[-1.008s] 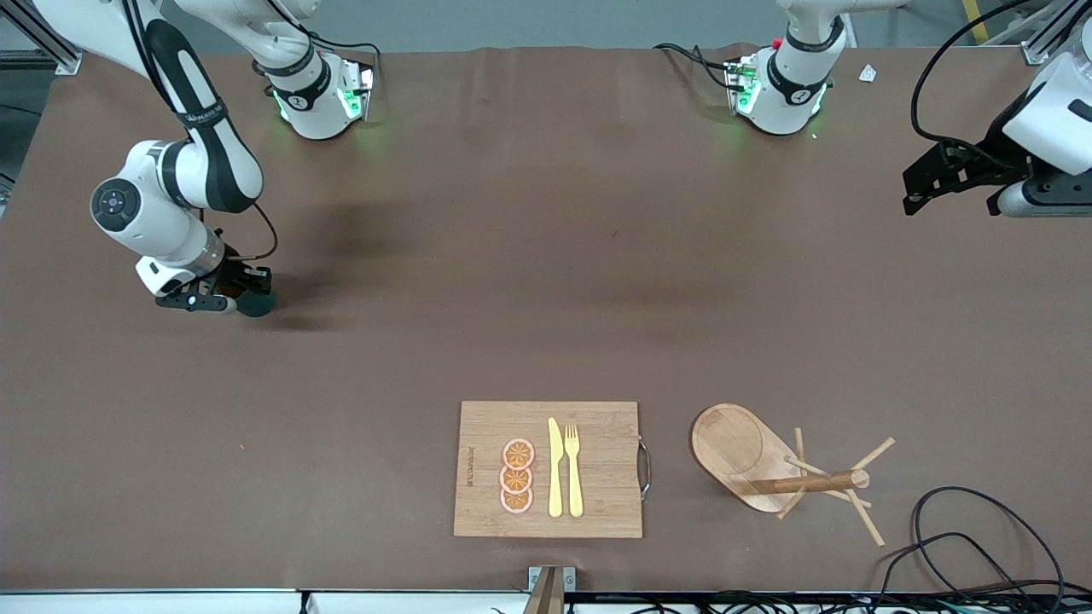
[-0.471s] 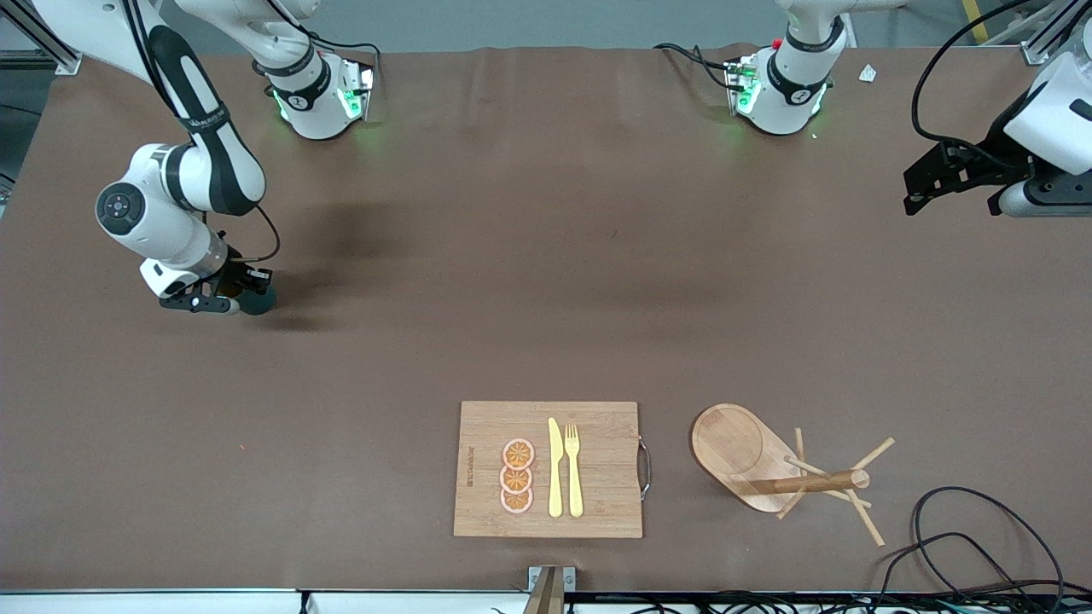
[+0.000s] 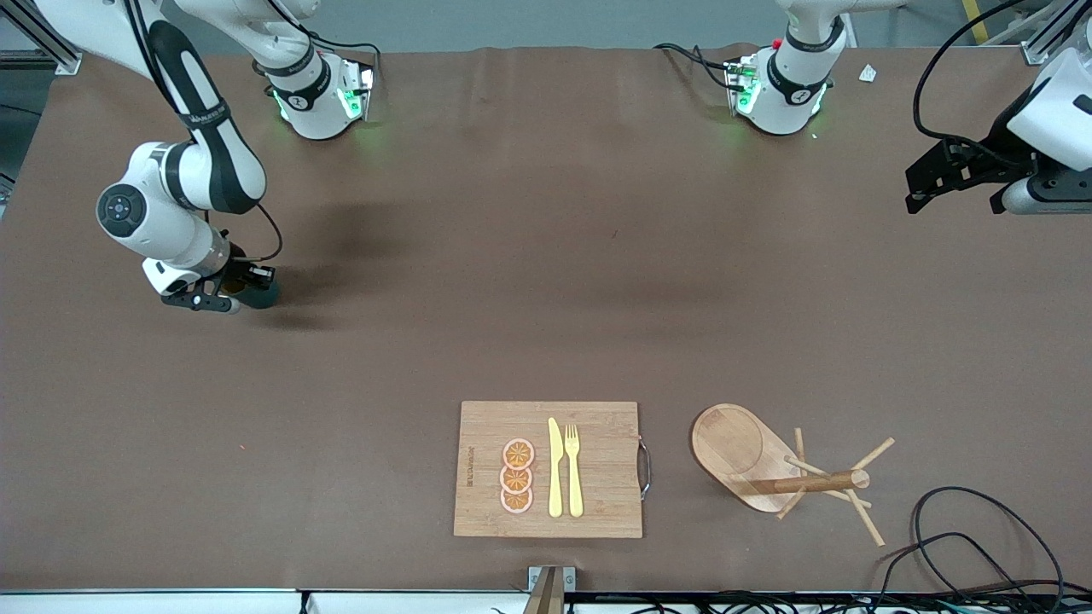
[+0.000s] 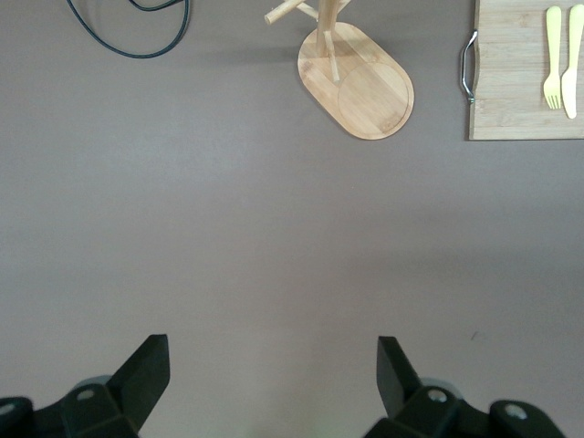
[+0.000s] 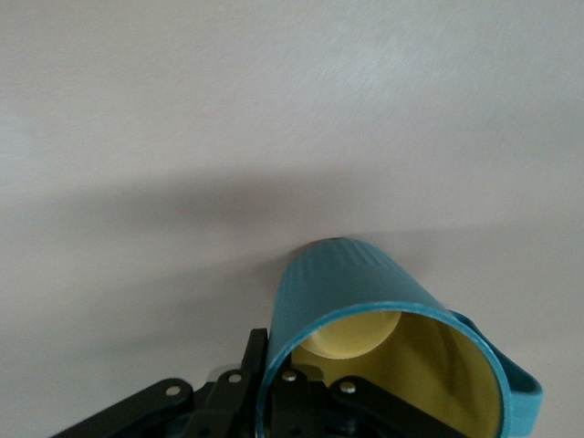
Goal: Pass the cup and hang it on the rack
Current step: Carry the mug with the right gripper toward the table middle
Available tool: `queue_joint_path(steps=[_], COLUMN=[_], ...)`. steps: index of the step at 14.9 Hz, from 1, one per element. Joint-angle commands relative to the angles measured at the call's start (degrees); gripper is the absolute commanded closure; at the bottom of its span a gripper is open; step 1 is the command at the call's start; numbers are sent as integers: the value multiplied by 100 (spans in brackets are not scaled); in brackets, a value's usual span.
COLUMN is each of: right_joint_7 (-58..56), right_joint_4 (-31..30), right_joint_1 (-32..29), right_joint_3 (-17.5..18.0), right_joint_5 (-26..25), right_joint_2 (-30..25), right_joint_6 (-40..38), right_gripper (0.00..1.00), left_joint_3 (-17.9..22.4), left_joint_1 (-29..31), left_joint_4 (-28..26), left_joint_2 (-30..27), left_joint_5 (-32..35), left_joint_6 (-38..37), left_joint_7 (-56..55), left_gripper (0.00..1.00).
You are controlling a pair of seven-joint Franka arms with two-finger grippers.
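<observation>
The teal cup (image 3: pixel 258 295) with a mustard-yellow inside (image 5: pixel 365 301) sits in my right gripper (image 3: pixel 223 292) at the right arm's end of the table. One finger is inside the rim and one outside, shut on the cup's wall; its handle (image 5: pixel 516 392) shows at the side. The cup is just above the brown table. The wooden rack (image 3: pixel 772 469) stands close to the front camera toward the left arm's end; it also shows in the left wrist view (image 4: pixel 356 78). My left gripper (image 3: pixel 955 183) is open and empty, raised over the table's end, and waits.
A bamboo cutting board (image 3: pixel 597 469) with orange slices (image 3: pixel 517 476), a yellow knife (image 3: pixel 555 467) and fork (image 3: pixel 573 469) lies near the front edge beside the rack. A black cable (image 3: pixel 964 546) loops at the corner near the rack.
My right gripper has shifted a little with the cup toward the robots' bases. The left arm has barely moved.
</observation>
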Motion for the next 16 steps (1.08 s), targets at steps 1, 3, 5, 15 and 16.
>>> queue_joint_path(steps=[1, 3, 5, 15, 16], right_joint_7=[1522, 2610, 3823, 7950, 7969], right_joint_4=[190, 612, 998, 4626, 4891], right_joint_1=[995, 1768, 2559, 4839, 4839], right_joint_3=[39, 56, 57, 39, 39], right_joint_5=[62, 71, 79, 624, 633], right_joint_2=[-997, -1060, -1025, 1793, 2083], right_joint_6=[-1240, -1796, -2105, -2256, -2221], right_gripper=[100, 100, 100, 100, 100], left_joint_3=[3, -6, -6, -111, -129], left_joint_1=[24, 24, 15, -3, -3], left_joint_4=[23, 32, 23, 15, 15], left_joint_2=[-56, -56, -65, -65, -56], left_joint_5=[-6, 3, -14, -32, -32], left_joint_6=[-45, -45, -45, -45, -45], left_joint_7=[42, 42, 42, -54, -54], left_gripper=[0, 0, 0, 0, 0])
